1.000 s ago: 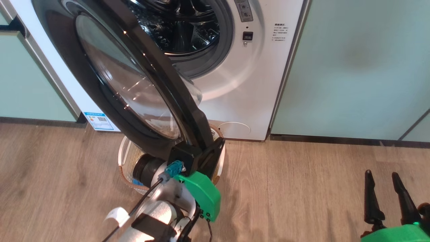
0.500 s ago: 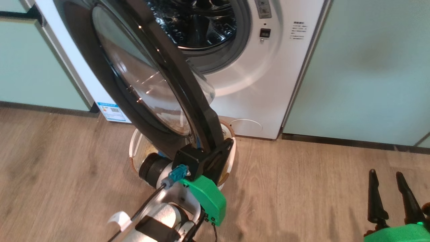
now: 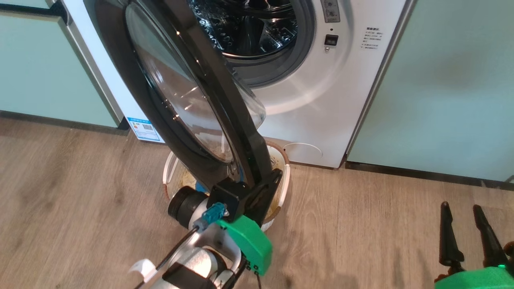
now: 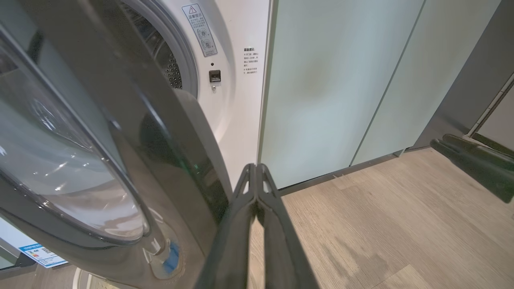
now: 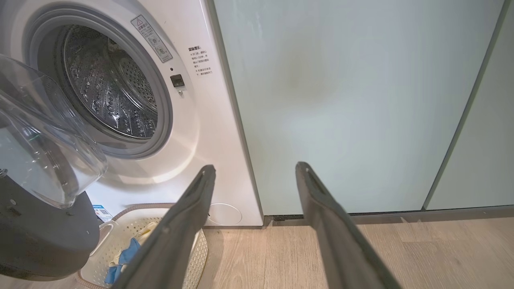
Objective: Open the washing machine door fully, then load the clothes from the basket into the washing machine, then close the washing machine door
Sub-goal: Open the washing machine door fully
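Door looks swung a bit wider off the washer, though the head cam shifted too. Left tool is clenched empty against the door edge; right tool hangs released, off to the washer's right. Clothes sit in the basket at the washer's foot, so loading and closing remain.

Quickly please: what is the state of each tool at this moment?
Left tool: closed, nothing between its fingers, beside the washing machine door.
Right tool: open, empty.
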